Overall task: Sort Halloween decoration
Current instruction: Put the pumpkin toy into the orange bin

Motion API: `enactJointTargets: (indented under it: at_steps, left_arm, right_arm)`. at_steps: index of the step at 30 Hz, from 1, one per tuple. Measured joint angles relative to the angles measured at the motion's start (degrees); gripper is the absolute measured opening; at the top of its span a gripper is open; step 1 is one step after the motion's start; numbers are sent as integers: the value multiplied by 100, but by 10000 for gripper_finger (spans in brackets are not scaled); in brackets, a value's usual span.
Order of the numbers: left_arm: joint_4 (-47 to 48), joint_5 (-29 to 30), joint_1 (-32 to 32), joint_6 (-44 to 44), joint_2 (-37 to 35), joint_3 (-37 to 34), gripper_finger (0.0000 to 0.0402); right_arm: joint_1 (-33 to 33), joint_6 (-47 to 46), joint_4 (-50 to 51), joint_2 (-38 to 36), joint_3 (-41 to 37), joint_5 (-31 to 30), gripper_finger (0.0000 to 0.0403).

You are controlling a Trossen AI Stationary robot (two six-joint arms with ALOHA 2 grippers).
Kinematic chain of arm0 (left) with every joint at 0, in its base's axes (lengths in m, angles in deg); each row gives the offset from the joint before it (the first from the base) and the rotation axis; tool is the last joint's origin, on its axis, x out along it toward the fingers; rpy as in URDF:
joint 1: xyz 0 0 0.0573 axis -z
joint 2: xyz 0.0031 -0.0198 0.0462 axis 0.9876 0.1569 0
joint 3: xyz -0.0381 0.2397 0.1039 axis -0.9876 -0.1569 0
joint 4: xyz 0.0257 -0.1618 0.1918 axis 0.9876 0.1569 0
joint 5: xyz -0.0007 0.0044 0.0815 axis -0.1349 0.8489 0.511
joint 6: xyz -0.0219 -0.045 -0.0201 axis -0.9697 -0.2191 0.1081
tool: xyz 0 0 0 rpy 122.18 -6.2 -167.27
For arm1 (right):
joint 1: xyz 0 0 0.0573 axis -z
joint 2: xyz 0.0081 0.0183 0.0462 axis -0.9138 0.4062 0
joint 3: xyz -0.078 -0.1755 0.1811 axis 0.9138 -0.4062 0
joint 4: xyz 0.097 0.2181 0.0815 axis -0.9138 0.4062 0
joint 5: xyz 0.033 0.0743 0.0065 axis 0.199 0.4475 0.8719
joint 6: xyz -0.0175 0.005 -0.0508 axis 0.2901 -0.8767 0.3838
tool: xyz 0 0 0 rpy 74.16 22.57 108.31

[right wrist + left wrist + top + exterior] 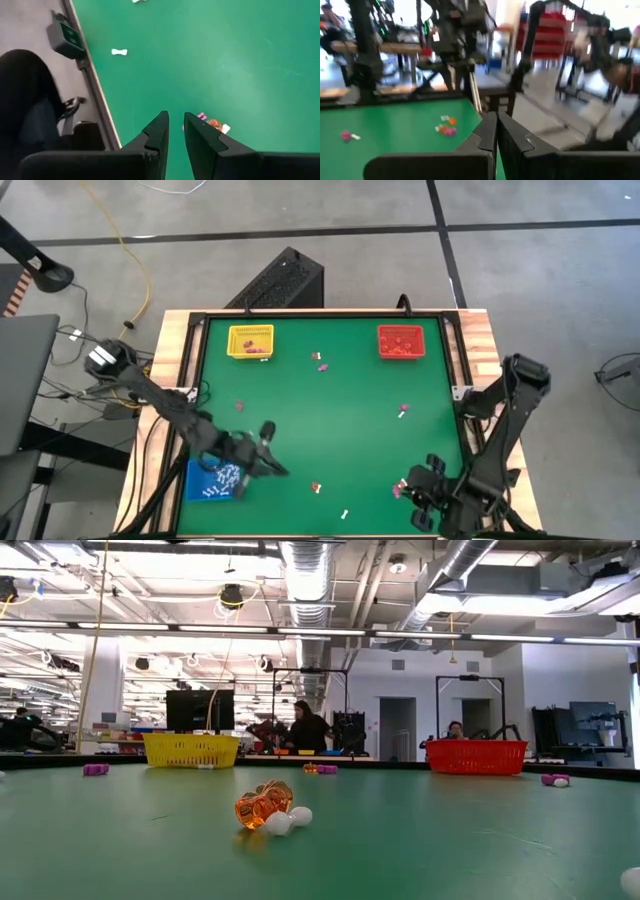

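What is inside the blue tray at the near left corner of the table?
The blue tray holds a cluster of small white stick-like pieces. The left gripper, fingers shut, hangs beside its right edge, and the arm covers the tray's upper part, so anything lying there cannot be seen.

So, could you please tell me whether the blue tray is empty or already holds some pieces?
Not empty. The high view shows several small white pieces lying inside the blue tray, with the left tool at its edge.

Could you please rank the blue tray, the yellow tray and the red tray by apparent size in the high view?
1. Blue tray: looks largest, though the left claw and its arm cover part of it.
2. Yellow tray and red tray: these look alike, so I would not rank them.
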Motion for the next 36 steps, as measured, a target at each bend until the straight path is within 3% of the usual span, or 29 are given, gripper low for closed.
enactJointTargets:
  at_steps: [7, 11, 16, 28, 36]
  left_arm:
    - [2088, 352, 285, -250, 1190, 1401, 0]
    - [2135, 556, 335, -234, 1711, 1711, 0]
    - [2136, 280, 296, -277, 1853, 1803, 0]
    - [2492, 164, 207, -92, 1838, 1805, 0]
    - [2612, 161, -2, -49, 1838, 1805, 0]
  right_arm:
    - [85, -110, 153, 642, 2, 642, 91]
    - [173, 560, 187, 1034, 2, 1092, 92]
    - [359, 1234, 176, 1200, 27, 1192, 110]
    - [780, 2299, 177, 1097, 34, 1652, 225]
    - [1010, 3062, 176, 1099, 9, 1909, 228]
